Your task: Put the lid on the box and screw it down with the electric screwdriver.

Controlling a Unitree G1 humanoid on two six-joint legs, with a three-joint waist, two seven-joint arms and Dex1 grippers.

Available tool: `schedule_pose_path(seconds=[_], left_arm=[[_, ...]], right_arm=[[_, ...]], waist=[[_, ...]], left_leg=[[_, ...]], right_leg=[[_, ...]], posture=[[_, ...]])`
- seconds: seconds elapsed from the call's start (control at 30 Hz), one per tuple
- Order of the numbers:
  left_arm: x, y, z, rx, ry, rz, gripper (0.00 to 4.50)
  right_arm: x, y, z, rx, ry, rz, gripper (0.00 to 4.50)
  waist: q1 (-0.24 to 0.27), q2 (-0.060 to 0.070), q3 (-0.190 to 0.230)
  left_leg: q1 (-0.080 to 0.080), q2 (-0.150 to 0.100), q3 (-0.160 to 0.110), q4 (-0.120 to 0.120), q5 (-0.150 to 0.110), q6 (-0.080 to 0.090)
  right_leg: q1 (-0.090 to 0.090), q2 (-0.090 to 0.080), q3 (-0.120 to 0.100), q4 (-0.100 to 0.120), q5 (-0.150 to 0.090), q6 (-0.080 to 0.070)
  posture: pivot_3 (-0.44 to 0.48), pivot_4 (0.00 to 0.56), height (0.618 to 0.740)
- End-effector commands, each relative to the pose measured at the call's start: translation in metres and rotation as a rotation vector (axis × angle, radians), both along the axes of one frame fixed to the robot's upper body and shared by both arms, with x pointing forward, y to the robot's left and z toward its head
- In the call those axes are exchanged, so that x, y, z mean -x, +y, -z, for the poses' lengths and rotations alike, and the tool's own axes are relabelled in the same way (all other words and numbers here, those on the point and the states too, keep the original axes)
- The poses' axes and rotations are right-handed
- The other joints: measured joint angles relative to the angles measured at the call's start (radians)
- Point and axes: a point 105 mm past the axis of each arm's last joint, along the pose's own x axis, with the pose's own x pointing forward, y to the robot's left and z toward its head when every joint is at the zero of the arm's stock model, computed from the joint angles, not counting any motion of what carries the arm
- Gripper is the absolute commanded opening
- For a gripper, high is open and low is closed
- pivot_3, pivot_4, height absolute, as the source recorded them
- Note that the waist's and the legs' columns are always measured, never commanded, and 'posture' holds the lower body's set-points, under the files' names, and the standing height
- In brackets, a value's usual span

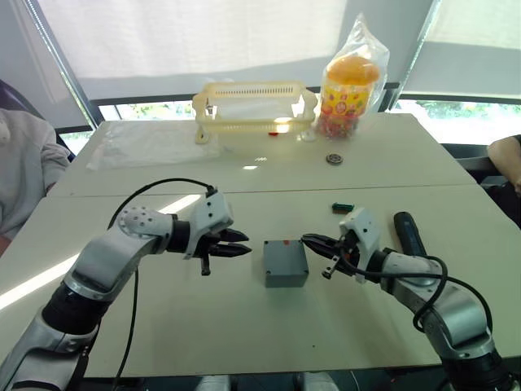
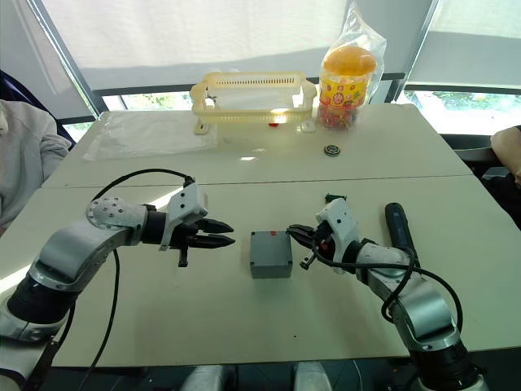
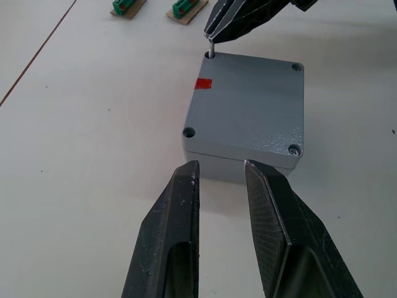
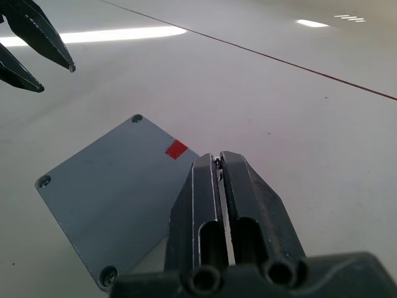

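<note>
**Lid on the box, a screw pinched at one corner**

The right gripper [image 1: 316, 242] is closed on a small screw [image 3: 211, 49], its tip standing in a corner hole of the lid [image 3: 248, 112]. The lid sits flush on the box [image 1: 286, 263], between both grippers. The left gripper [image 1: 242, 244] hangs just short of the box's opposite side, fingers slightly parted and empty. Beyond the right arm's outer side, the electric screwdriver [image 1: 409, 232] lies on the table [image 1: 244, 326].

Office-like test room: white tables [image 1: 244, 179] beneath blind-covered windows [image 1: 203, 32].
</note>
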Motion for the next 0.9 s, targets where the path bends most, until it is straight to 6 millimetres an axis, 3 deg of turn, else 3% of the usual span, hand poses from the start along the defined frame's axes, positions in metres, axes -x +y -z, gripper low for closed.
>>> schedule_pose_path(seconds=[0.03, 0.37, 0.47, 0.63, 0.9], left_arm=[[0.002, -0.003, -0.007, 0.002, -0.04, 0.015, 1.13], [0.002, -0.004, -0.007, 0.004, -0.043, 0.014, 1.13], [0.002, -0.005, -0.007, 0.01, -0.044, 0.016, 1.13], [0.001, -0.004, -0.015, 0.051, -0.034, 0.022, 1.13], [-0.005, -0.009, -0.032, 0.109, -0.046, 0.061, 1.13]], right_arm=[[-0.001, 0.003, -0.006, 0.0, -0.034, -0.016, 0.05], [-0.002, 0.005, -0.004, 0.022, -0.04, -0.04, 0.05], [-0.002, 0.004, -0.008, 0.014, -0.055, -0.048, 0.94], [0.002, -0.004, -0.018, 0.007, -0.07, -0.041, 3.44], [0.008, -0.028, -0.052, -0.085, -0.028, -0.005, 3.44]], waist=[[0.0, 0.0, 0.0], [0.0, 0.0, 0.0], [0.0, 0.0, 0.0], [0.001, 0.0, 0.0], [0.001, 0.0, 0.0]], left_leg=[[0.0, 0.0, 0.0, 0.0, 0.0, 0.0], [0.0, 0.0, 0.0, 0.0, 0.0, 0.0], [0.0, 0.0, 0.0, 0.0, 0.0, 0.0], [0.0, 0.0, 0.0, 0.0, 0.0, 0.0], [0.0, 0.0, 0.0, 0.001, 0.0, 0.0]], right_leg=[[0.0, 0.0, 0.0, 0.0, 0.0, 0.0], [0.0, 0.0, 0.0, 0.0, 0.0, 0.0], [0.0, 0.0, 0.0, 0.0, 0.0, 0.0], [0.0, 0.0, 0.0, 0.0, 0.0, 0.0], [0.001, 0.0, 0.0, 0.0, 0.0, 0.0]], posture=[[0.0, 0.15, 0.74], [0.0, 0.15, 0.74], [0.0, 0.15, 0.74], [0.0, 0.15, 0.74], [0.0, 0.15, 0.74]])
